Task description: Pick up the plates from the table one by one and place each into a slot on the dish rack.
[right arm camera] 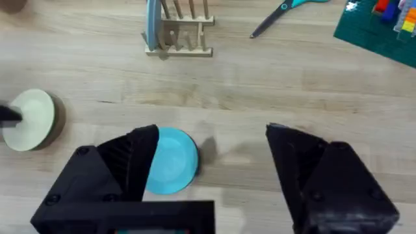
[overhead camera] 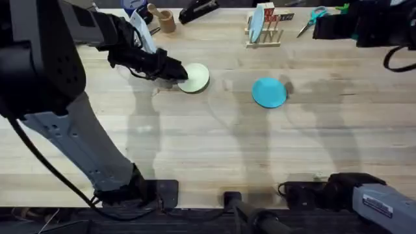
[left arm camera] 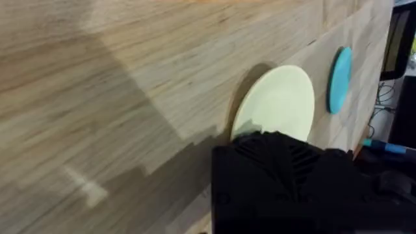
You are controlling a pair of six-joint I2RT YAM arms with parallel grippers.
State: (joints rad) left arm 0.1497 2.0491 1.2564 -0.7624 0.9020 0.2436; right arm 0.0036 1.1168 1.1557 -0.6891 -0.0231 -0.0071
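Your left gripper [overhead camera: 177, 72] sits at the near edge of the cream plate [overhead camera: 195, 78] on the table [overhead camera: 208, 149] — whether its fingers have closed on the rim, you cannot tell. The teal plate [right arm camera: 170, 160] lies flat some way off from your right gripper [right arm camera: 211, 170], its jaws spread wide. Beyond it stands the dish rack [right arm camera: 182, 32], one pale plate [right arm camera: 153, 25] already slotted upright.
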